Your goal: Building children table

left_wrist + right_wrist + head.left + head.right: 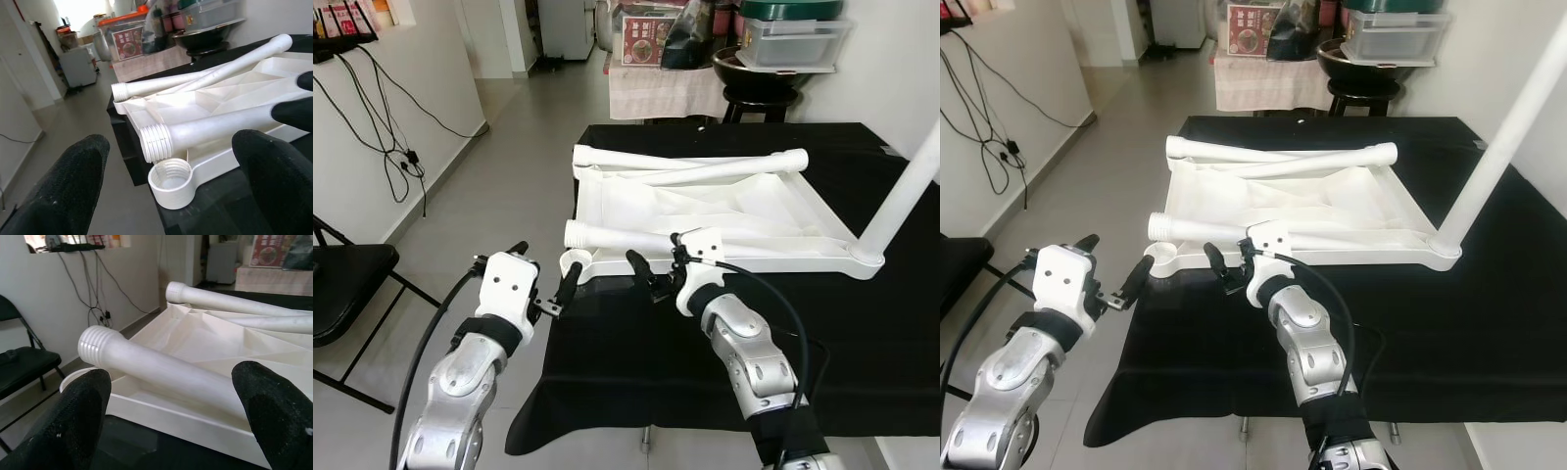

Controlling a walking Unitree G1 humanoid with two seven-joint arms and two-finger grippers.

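In the left eye view, a white plastic table top (724,211) lies upside down on a black cloth-covered table (724,333), ribbed underside up. Three loose white plastic legs lie on it: a near leg (607,238) across the front edge with its threaded end toward the robot's left, and two far legs (705,164) crossing along the back edge. A fourth upright white leg (901,196) stands screwed into the near right corner. A round threaded corner socket (574,264) sits at the near left corner. The left gripper (544,277) hovers at the table's near left edge, fingers spread, one fingertip just beside the socket. The right gripper (658,264) is at the front rim of the top, fingers apart and holding nothing.

The right eye view shows the same layout, with a black stool (1361,93) and a cloth-draped shelf (1263,83) beyond the table.

In the left wrist view, two black fingers (63,191) stand wide apart, framing the socket and the near leg's threaded end just above it.

In the right wrist view, the spread fingers (274,406) bracket the near leg, not touching it. A black folding chair (24,362) stands by the wall.
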